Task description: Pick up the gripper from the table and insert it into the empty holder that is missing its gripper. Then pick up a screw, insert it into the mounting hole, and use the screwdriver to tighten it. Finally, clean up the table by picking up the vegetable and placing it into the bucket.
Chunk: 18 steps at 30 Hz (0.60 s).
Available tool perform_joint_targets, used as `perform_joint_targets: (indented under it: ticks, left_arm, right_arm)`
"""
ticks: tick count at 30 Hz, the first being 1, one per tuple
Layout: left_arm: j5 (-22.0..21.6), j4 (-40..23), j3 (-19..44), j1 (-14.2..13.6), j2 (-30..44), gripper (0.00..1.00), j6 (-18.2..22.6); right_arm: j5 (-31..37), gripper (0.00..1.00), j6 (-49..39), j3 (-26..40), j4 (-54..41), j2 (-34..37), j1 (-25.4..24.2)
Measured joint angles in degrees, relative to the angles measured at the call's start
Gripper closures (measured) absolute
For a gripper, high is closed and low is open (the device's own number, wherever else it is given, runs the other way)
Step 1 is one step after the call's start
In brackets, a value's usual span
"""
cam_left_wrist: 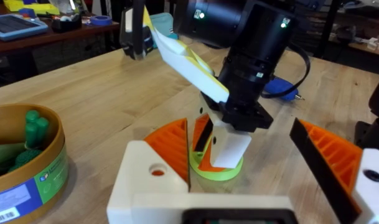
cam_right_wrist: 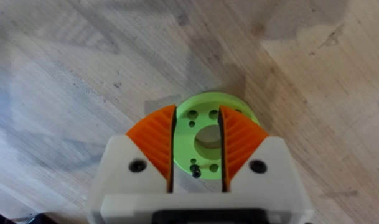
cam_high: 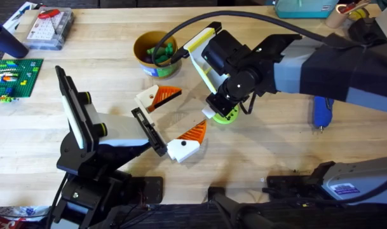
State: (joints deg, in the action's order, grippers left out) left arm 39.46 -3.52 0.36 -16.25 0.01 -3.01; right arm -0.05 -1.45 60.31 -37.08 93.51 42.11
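A: Orange ribbed pads (cam_right_wrist: pixel 153 144) of the right claw (cam_right_wrist: pixel 197 149) sit nearest the lens, above the lime disc with screw holes. Are they pinching it?

B: They sit over the lime disc and don't look pressed against its flanks, so I judge the right claw is not closed on it. The disc still seems to rest flat on the table (cam_high: pixel 263 146), roughly dead centre of the overhead view.

A: And the bucket?

B: The yellow bucket (cam_high: pixel 154 53) stands toward 11 o'clock from the disc, well apart, already holding some green pieces. The screwdriver (cam_high: pixel 322 111) lies off toward 3 o'clock, out of the way.

A: The left claw?

B: The left claw (cam_high: pixel 174 121) is spread wide and holds nothing, its two white fingers just at 9 o'clock of the disc. One fingertip is near the path to the bucket.

A: So how to do this well?

B: Leave the disc on the table, as it does not go into the bucket. The disc is thin and not held, so I'd expect it to twist if dragged.
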Motion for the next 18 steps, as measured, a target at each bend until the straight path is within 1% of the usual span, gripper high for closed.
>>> perform_joint_targets:
  ticks: [10,14,18]
  left_arm:
    - [0.0,0.1,0.0,0.0,0.0,0.009,0.0]
    - [0.0,0.1,0.0,0.0,0.0,0.009,0.0]
    - [0.0,0.1,0.0,0.0,0.0,0.009,0.0]
  right_arm:
    - [0.1,0.63,0.0,0.9,-0.9,-0.6,-0.1]
    - [1.3,0.63,1.7,2.5,-3.5,-4.5,-0.8]
    - [2.1,0.63,2.7,4.1,-7.5,-11.3,-2.2]
